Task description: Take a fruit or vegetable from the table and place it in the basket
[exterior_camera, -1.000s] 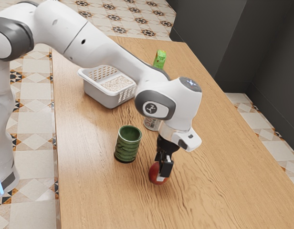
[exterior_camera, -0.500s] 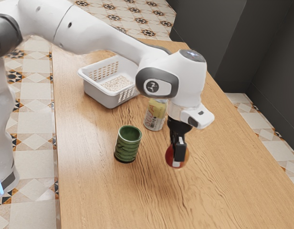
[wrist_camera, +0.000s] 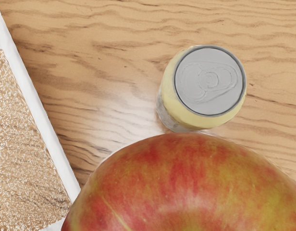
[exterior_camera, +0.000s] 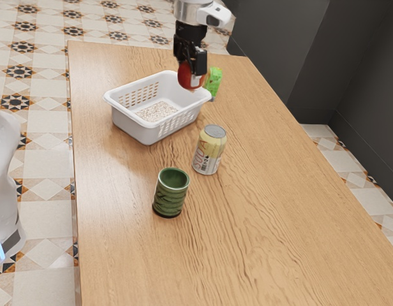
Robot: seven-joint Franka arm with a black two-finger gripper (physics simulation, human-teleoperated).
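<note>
Exterior view: the gripper [exterior_camera: 191, 73] is clasping the apple [exterior_camera: 188, 79] aloft near the basket [exterior_camera: 129, 122], fingers parting only by its width — firm, probably slippery and easily bruised, it is calling for a steady grip across its widest part.

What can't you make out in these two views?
- Wrist view: part of the fruit, cut off by the lower edge.
- Wrist view: most of the basket, cut off by the edge.
- Exterior view: floor of the cup, hidden by its wall.
- Exterior view: what the bright green item is, too small.
</note>
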